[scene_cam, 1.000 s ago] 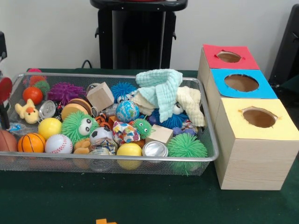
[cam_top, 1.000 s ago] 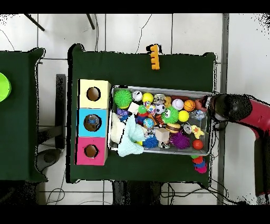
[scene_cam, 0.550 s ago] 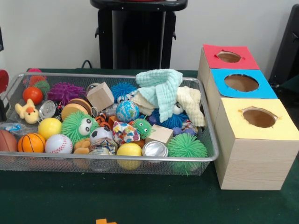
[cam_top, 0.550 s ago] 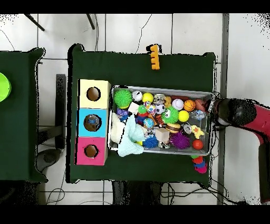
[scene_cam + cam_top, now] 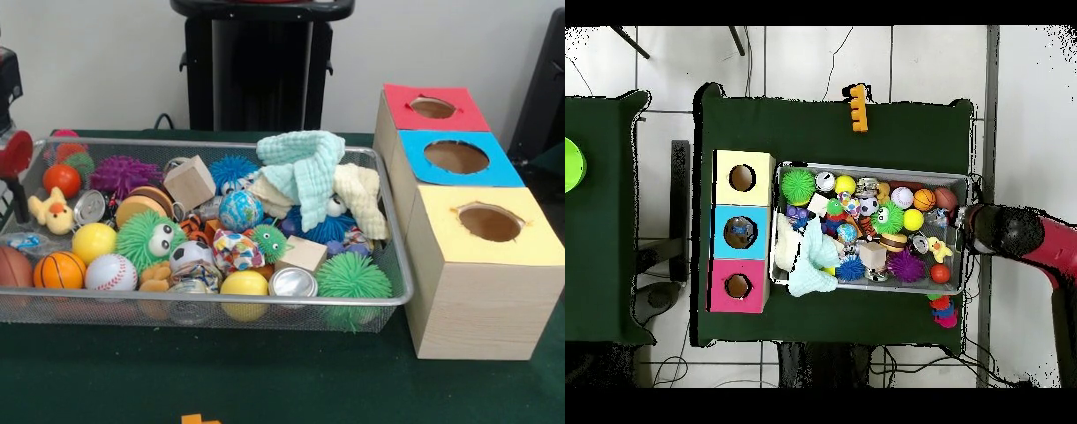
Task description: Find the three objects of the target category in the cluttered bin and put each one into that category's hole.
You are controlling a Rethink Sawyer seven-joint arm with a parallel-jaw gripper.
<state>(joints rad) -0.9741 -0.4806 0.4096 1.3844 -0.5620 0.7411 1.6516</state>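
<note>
On the green table (image 5: 291,389) a wire mesh bin (image 5: 221,300) is seen crammed with toys: a basketball (image 5: 58,268), a baseball (image 5: 110,272), yellow balls (image 5: 93,240), a green fuzzy toy with eyes (image 5: 148,237), a purple spiky ball (image 5: 122,173), wooden blocks (image 5: 189,182), a metal can (image 5: 292,283), a plush duck (image 5: 51,212) and a pale green cloth (image 5: 303,168) piled over a cream cloth (image 5: 362,199). Which category is the target cannot be told. Beside the bin's other end, well apart from the gripper, three wooden boxes are lined up touching each other, each with a round hole on top: a yellow box (image 5: 481,265), a blue box (image 5: 455,159) and a red box (image 5: 433,108). The gripper (image 5: 970,217) is placed at the bin's end rim, outside the clutter, nearest the duck and the orange-red ball (image 5: 62,179); whether its fingers are wide or narrow cannot be told. Bare cloth is left along both long sides of the bin. Only a red and black sliver of the arm (image 5: 12,155) is caught in the front view at the edge; the red arm reaching in from the side is shown in the overhead view, plus an orange toy (image 5: 857,107) alone on the cloth and a stack of coloured pieces (image 5: 943,312) just outside the bin corner.
</note>
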